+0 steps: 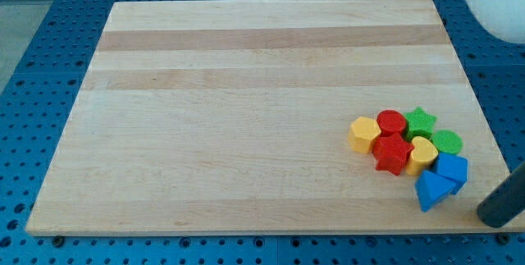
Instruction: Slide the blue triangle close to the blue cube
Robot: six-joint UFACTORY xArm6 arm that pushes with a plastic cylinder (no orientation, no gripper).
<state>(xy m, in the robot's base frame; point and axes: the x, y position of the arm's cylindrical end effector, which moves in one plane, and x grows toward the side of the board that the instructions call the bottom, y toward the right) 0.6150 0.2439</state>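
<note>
Yellow hexagon (363, 134) sits farthest left of my tip (495, 217), then the red star (393, 154), with the blue triangle (432, 189) touching the blue cube (452, 169), both just left of my tip, which touches nothing.

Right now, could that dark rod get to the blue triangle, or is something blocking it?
Probably yes. My tip sits just to the view's right of the blue triangle, with bare board between them. The blue cube already touches the triangle from above, not in the way.
</note>
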